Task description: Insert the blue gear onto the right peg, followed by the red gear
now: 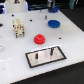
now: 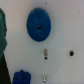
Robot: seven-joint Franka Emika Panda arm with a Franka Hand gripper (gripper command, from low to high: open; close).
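The blue gear [image 1: 53, 23] lies flat on the white table [image 1: 15, 60], well apart from the grey black-edged plate [image 1: 47, 57] with its two dark pegs; the red gear [image 1: 39, 38] sits between them, nearer the plate. Neither gear is on a peg, so the first step — fetching the blue gear — is the one in hand.

In the wrist view the blue gear [image 2: 39, 25] fills the middle of the picture, its dark centre hole plain, which suggests the pincer hangs above it or close beside it. The pincer itself can be made out only in part, so whether its fingers stand wide or narrow I cannot tell. A second, darker blue thing [image 2: 21, 77] shows at the picture's edge; that looks like a block, not the gear.

The next move calls for a descent centred on the gear's hub, fingers spread to straddle it, then a firm close — and afterwards a carry past the red gear to the right peg [image 1: 51, 51].
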